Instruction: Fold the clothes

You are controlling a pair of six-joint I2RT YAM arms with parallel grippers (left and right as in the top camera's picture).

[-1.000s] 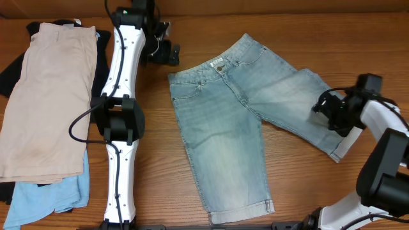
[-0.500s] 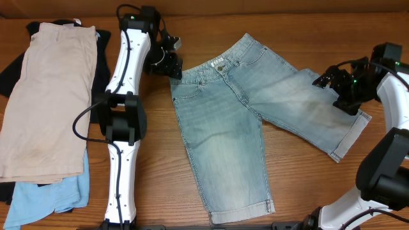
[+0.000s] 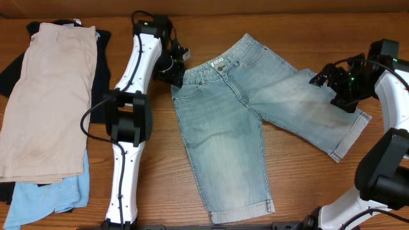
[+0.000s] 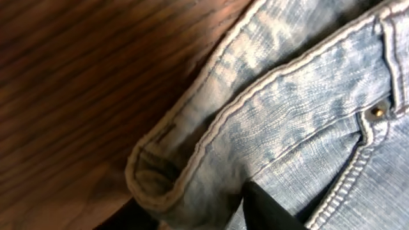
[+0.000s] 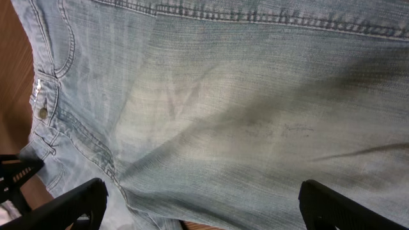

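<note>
Denim shorts (image 3: 246, 121) lie flat on the table (image 3: 307, 191), front up, button twd the far edge. One leg points at the near edge, the other's splayed out right. L gripper (image 3: 175, 72) is down at the waistband's left corner; wrist cam shows its fingers (image 4: 268, 207) apart w/ that corner sitting between them. R gripper (image 3: 333, 86) is over the right leg nr the cuff, jaws spread wide, denim beneath. Beige shorts (image 3: 48, 96) are piled far left, well apart.
</note>
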